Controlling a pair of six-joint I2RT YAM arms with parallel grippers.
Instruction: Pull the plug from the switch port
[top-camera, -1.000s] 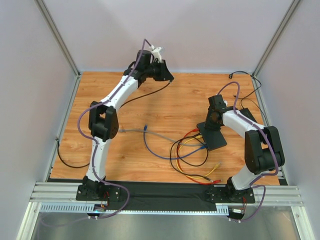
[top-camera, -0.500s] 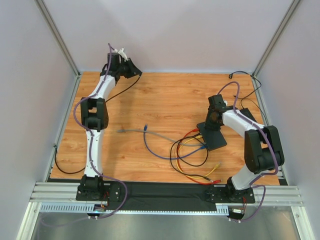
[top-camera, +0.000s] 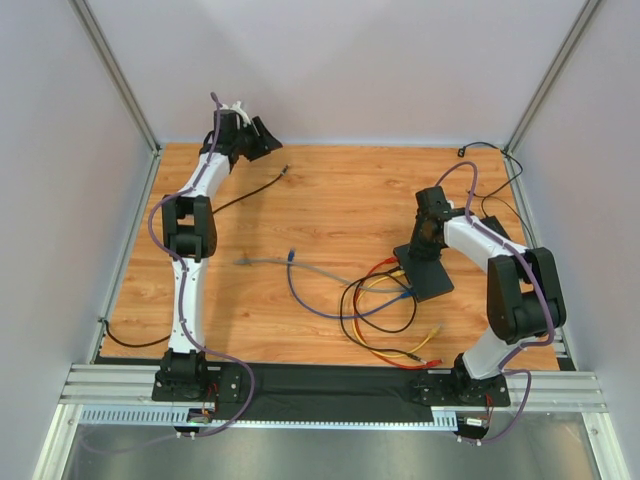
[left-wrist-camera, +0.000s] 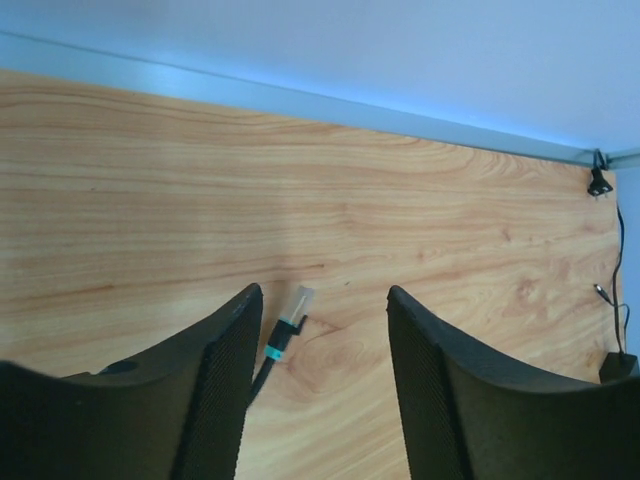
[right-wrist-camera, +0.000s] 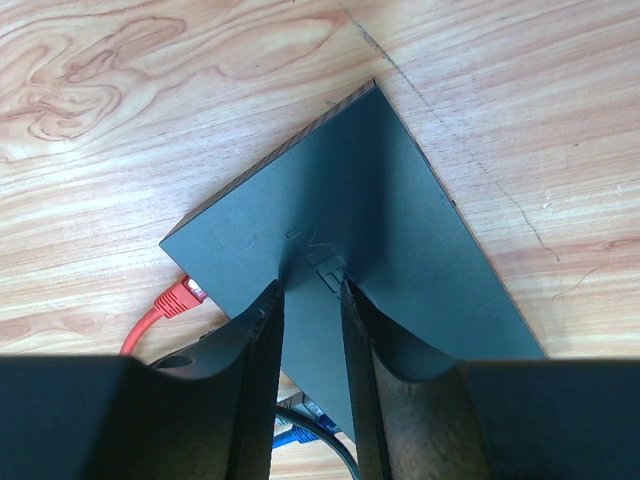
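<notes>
Left gripper (left-wrist-camera: 325, 300): fingers spread wide, holding nothing. The plug (left-wrist-camera: 298, 302) on its black cable (top-camera: 250, 190) lies free on the table (top-camera: 340, 200) beneath them, at the far left, well apart from the switch (right-wrist-camera: 400, 200). Judged: extraction complete.

Right gripper (right-wrist-camera: 311, 290): fingers a narrow gap apart, nothing between, tips bearing on the switch's top. The port edge (right-wrist-camera: 188, 265) carries a red plug (right-wrist-camera: 180, 297); which socket stands empty, I cannot tell.

Risks — the left arm snagging the loose cable on withdrawal; the right lifting unevenly, so the switch skids and strains the red plug.
</notes>
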